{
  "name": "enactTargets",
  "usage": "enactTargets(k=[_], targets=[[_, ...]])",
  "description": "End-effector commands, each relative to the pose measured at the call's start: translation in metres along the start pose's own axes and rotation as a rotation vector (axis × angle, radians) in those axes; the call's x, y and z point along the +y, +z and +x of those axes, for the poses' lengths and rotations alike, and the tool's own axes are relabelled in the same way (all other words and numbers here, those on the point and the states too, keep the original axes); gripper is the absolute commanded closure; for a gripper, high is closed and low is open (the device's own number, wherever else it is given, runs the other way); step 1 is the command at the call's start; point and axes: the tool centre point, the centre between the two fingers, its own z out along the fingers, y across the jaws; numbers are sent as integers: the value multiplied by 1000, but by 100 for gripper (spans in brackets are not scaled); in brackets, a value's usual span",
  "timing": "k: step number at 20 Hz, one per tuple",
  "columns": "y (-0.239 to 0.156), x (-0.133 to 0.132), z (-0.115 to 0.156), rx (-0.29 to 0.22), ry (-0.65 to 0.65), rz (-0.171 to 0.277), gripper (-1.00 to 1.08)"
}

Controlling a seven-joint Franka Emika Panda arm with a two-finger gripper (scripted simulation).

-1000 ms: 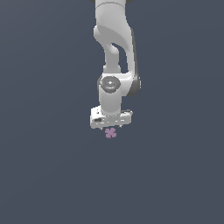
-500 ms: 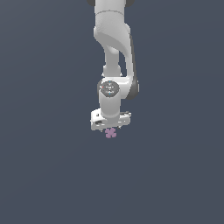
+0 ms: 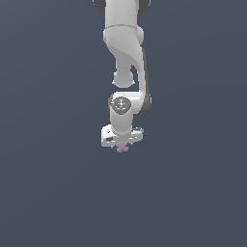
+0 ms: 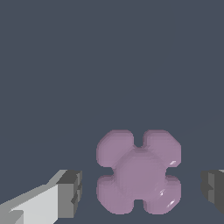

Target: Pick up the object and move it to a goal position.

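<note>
Straddling the small glossy purple-pink four-lobed clover-shaped object [image 4: 138, 171], the white gripper [image 4: 142, 190] is hanging released, fingers [image 4: 70, 192] apart from it.

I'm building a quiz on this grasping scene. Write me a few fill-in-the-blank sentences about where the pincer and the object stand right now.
1. The clover-shaped object is pale ____ in colour.
2. It has ____ rounded lobes.
3. In the wrist view, the object sits ____ the two fingertips.
4. The pincer is ____, with gaps on both sides of the object.

Missing words: purple-pink; four; between; open
</note>
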Motion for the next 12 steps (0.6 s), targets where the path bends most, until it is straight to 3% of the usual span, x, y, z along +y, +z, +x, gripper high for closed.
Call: enactTargets(k=[1,6,7,12], targets=[[10,0,0,1,-1,0,-92],[17,0,1,1,-1,0,-92],[17,0,1,1,-1,0,108],[17,0,1,1,-1,0,108]])
